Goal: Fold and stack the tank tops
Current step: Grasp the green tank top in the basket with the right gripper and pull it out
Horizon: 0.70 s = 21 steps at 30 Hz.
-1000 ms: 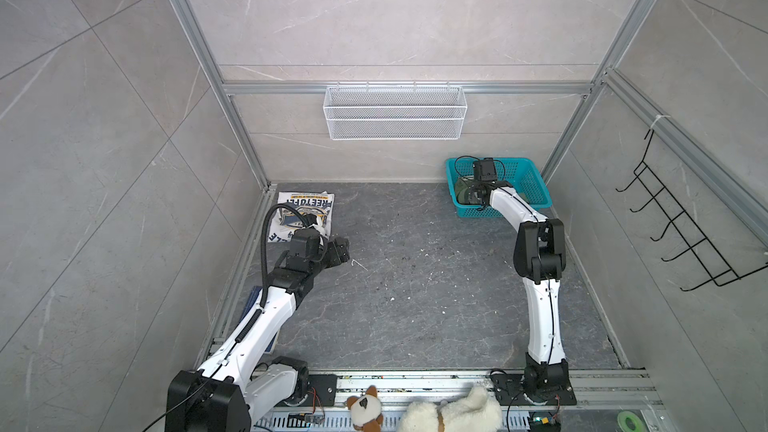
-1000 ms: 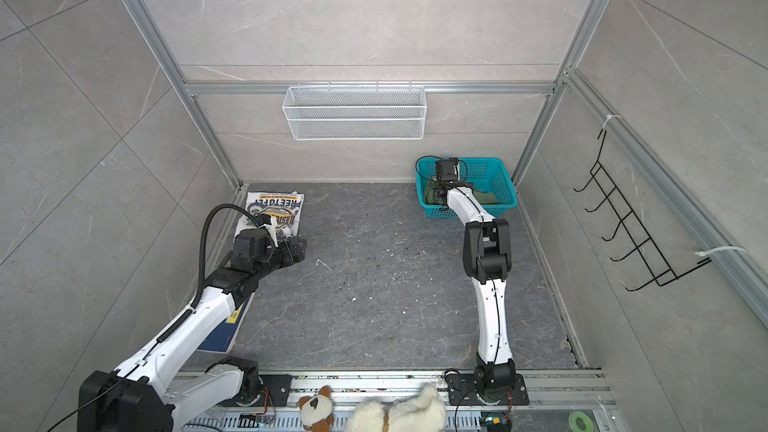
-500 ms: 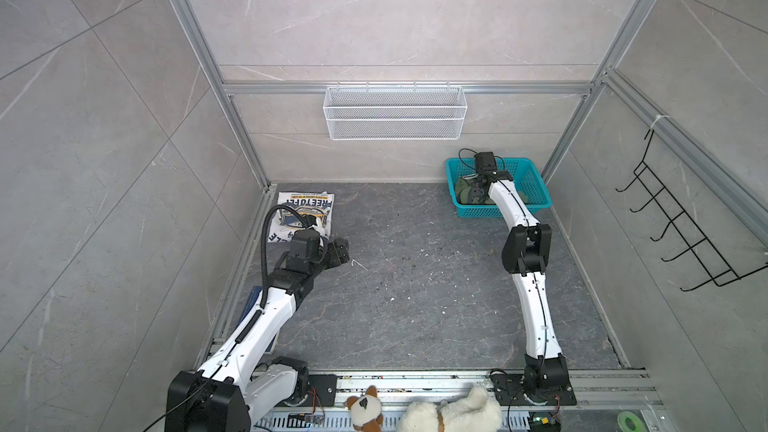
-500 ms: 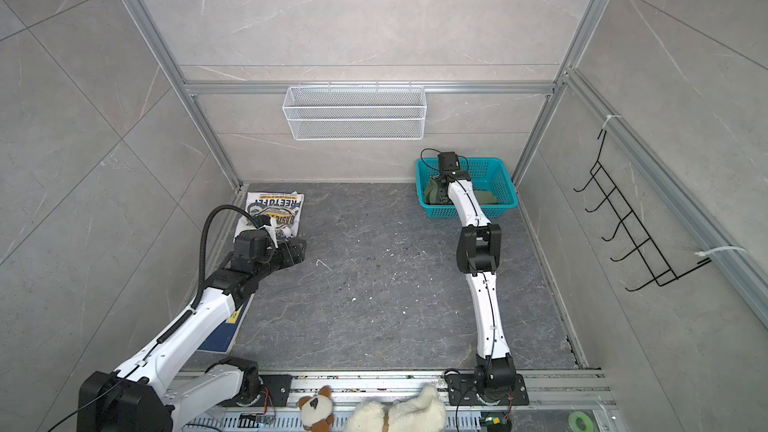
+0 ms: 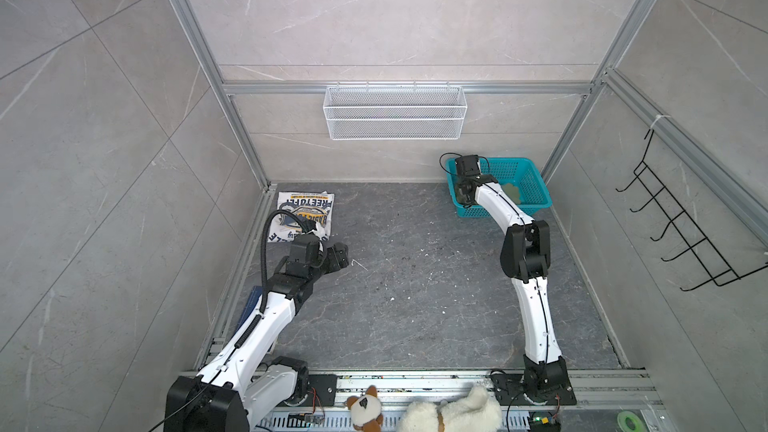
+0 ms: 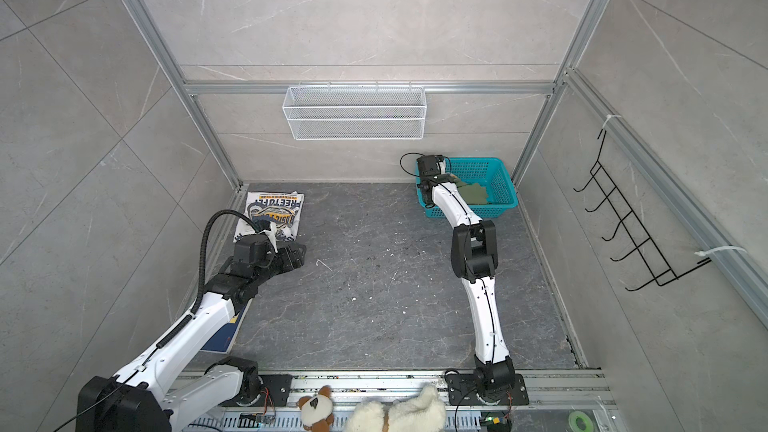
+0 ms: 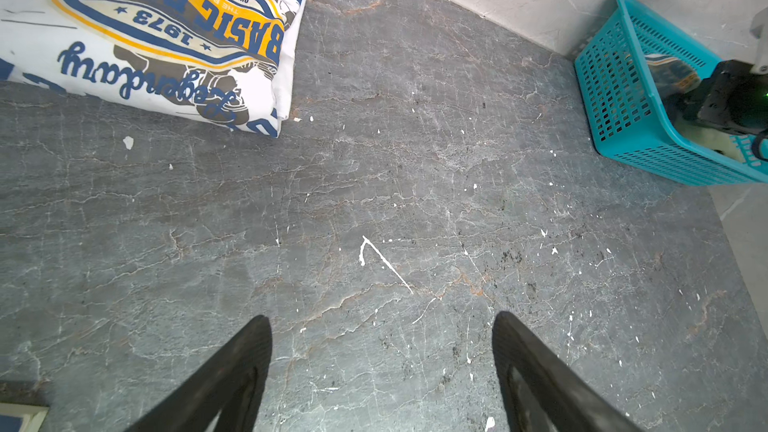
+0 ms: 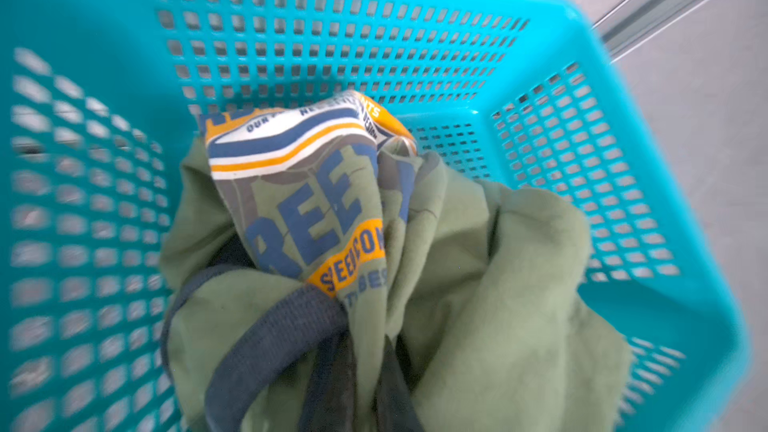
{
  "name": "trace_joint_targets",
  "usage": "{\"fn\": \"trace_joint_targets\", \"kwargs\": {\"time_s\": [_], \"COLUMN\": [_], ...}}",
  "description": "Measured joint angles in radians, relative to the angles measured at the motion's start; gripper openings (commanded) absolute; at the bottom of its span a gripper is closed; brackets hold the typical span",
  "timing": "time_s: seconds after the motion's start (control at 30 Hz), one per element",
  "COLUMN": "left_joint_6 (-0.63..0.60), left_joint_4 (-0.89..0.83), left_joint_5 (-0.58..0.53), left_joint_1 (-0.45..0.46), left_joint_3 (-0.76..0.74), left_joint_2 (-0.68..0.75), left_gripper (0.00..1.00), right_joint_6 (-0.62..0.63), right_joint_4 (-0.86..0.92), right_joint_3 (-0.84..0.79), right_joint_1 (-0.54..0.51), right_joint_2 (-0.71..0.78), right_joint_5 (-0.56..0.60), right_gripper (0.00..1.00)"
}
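Currently, operator, your dark stone tabletop (image 5: 415, 284) is carrying everything under inspection. Your left arm (image 5: 266, 326) is reaching from the near left corner toward the middle. Your right arm (image 5: 536, 317) is stretching to the far right corner, its wrist dipping into the teal basket (image 5: 534, 189), which is standing against the back wall.

The white tank top (image 5: 305, 211) is lying as a flat, folded rectangle at the far left of the tabletop, print side up, just beyond the left jaws and apart from them. The olive tank top (image 8: 478, 263) is sitting crumpled inside the basket, its navy trim and printed badge bunching up toward the right jaws. Two plush toys (image 5: 453, 411) are lying on the rail at the near edge, between the arm bases.

The right jaws are pinching shut on that gathered olive cloth, as the right wrist view is showing. The left jaws are standing wide with nothing between them, hovering over bare tabletop. You are seeing both black fingers (image 7: 232, 367) well apart in the left wrist view.
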<state>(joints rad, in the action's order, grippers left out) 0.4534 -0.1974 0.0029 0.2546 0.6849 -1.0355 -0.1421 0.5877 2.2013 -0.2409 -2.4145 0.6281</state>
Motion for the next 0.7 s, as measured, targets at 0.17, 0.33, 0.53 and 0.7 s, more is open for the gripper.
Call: {"fn": "trace_joint_targets", "kwargs": {"time_s": [0.17, 0.33, 0.53, 0.7], "left_joint_6": [0.001, 0.008, 0.012, 0.016], "left_joint_4": [-0.004, -0.005, -0.012, -0.013], "left_joint_5": [0.011, 0.033, 0.047, 0.053], "left_joint_1": [0.000, 0.000, 0.000, 0.000], "left_joint_3": [-0.010, -0.020, -0.026, -0.026], "left_joint_2": [0.030, 0.050, 0.087, 0.112], "left_gripper": [0.85, 0.85, 0.86, 0.85], "right_joint_6": [0.003, 0.027, 0.031, 0.053], "right_joint_4": [-0.105, -0.200, -0.323, -0.397], "right_joint_3": [-0.174, -0.284, -0.464, -0.540], "right_joint_1": [-0.033, -0.059, -0.097, -0.127], "right_joint_2": [0.165, 0.294, 0.415, 0.439], "right_joint_5": [0.084, 0.173, 0.224, 0.251], "right_gripper": [0.01, 0.00, 0.00, 0.00]}}
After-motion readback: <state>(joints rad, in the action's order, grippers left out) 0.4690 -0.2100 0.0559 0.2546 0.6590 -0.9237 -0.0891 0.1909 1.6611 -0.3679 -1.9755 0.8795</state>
